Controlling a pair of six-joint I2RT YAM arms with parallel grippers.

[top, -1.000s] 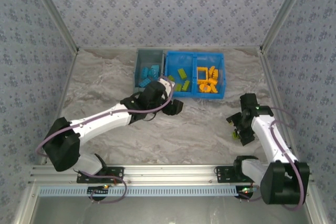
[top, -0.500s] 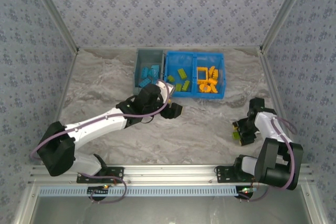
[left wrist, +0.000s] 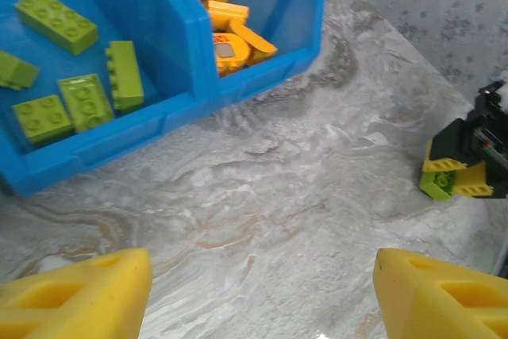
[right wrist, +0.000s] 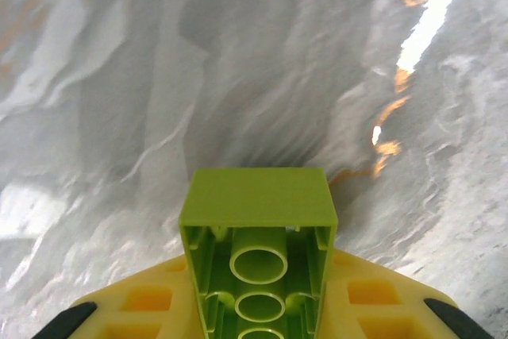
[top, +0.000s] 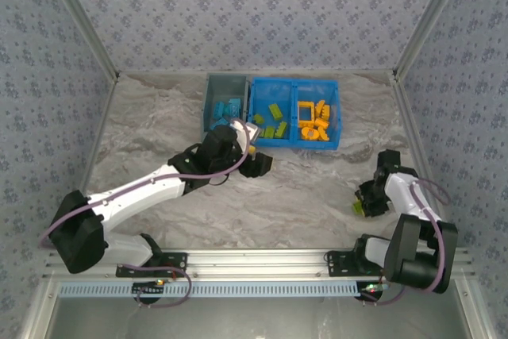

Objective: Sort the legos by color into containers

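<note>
At the table's right edge, the right gripper (top: pixel 363 205) had just clamped a lime brick (right wrist: pixel 258 228), readying it for the blue bin (top: pixel 295 145)'s green compartment; the left gripper (left wrist: pixel 262 275) stood wide, empty.

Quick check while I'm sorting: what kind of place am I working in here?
Most likely a purpose-built robot test cell, not a home or factory: patterned backdrop walls on three sides, an aluminium rail along the near edge, and a marble-look tabletop with a blue bin of sorted toy bricks.
</note>
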